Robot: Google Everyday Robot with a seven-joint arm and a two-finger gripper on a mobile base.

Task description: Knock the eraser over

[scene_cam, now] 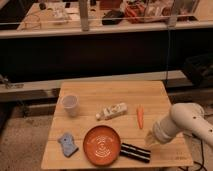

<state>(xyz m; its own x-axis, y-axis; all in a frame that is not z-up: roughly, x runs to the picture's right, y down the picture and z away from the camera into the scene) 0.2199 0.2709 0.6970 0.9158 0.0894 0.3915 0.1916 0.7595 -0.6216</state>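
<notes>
The eraser (pixel 135 152), a small black block with thin white stripes, lies flat near the front edge of the wooden table (pixel 107 92), just right of the orange plate. My gripper (pixel 150 140) hangs at the end of the white arm (pixel 182 122) on the right. It sits low over the table, just right of and slightly behind the eraser, below the carrot (pixel 140 116).
An orange plate (pixel 102 145) sits at front centre. A white-labelled bottle (pixel 112 111) lies on its side mid-table. A clear plastic cup (pixel 70 104) stands at the left. A blue spongy piece (pixel 67 144) lies at front left. A dark ledge and railing run behind the table.
</notes>
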